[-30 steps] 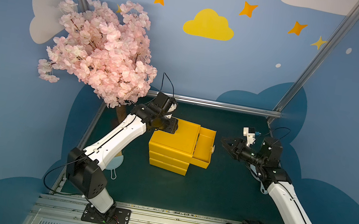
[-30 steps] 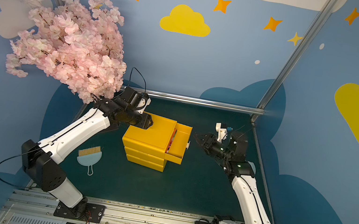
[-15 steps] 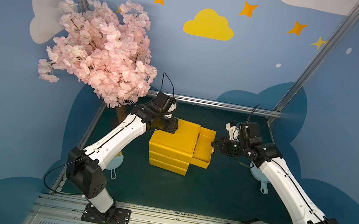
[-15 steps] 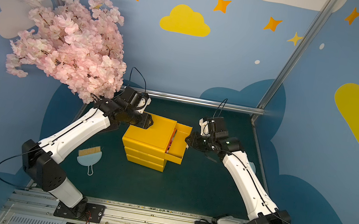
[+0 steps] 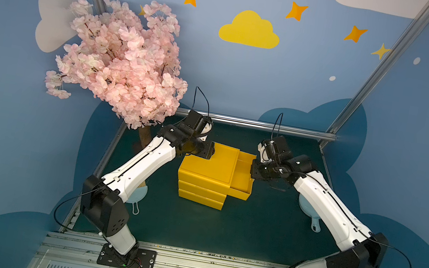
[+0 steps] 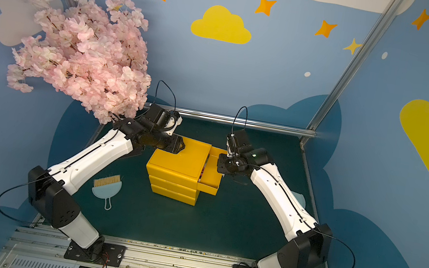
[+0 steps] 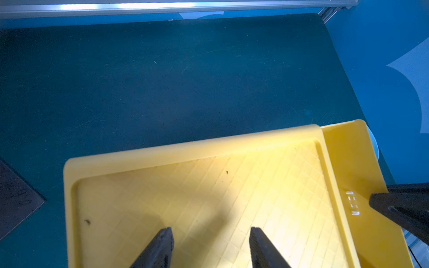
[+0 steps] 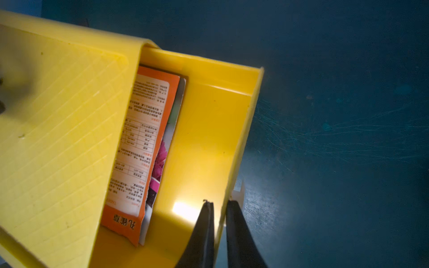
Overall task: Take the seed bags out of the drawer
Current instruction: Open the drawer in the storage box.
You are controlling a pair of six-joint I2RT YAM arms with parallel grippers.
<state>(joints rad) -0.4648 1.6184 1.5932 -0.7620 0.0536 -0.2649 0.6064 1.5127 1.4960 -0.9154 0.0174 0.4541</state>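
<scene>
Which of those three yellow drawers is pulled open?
The top drawer: it juts out sideways from the cabinet with seed bags showing inside, while the two lower drawers sit flush and closed.

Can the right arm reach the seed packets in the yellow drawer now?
Probably not yet: the right gripper clamps the yellow drawer's front wall, and the glossy seed packets lie mostly under the yellow cabinet top.

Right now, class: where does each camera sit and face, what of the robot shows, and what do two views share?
Both top views: high over the bases, looking down at the cabinet; left arm, right arm show.
Left wrist: above the cabinet, facing its top; open left jaws show.
Right wrist: over the drawer, looking down at the seed bags; right jaws pinch the front wall.
Shared: both wrists see the drawer.
</scene>
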